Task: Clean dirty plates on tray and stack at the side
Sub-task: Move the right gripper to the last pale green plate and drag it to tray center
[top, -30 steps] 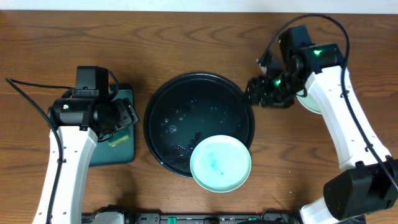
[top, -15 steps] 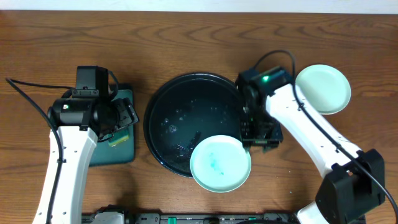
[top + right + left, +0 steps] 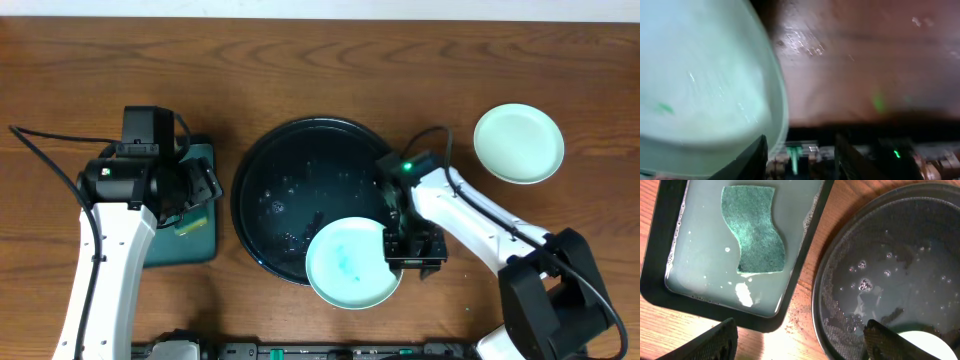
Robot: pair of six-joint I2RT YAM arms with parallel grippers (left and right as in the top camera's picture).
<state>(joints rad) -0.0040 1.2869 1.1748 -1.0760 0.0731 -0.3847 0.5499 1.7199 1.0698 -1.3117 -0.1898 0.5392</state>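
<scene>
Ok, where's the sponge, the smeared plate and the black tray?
sponge (image 3: 754,230): left wrist view, its middle.
smeared plate (image 3: 345,263): overhead view, the smear at its centre.
black tray (image 3: 290,172): overhead view, bare wet floor.

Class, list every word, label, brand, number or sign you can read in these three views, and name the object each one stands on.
None: no view shows readable text.
The smeared plate, side plate, black tray, sponge and rectangular tray are unmarked.
The green light on the right arm is a lamp, not a sign.
The dark strip along the overhead view's bottom edge is too small to read.
</scene>
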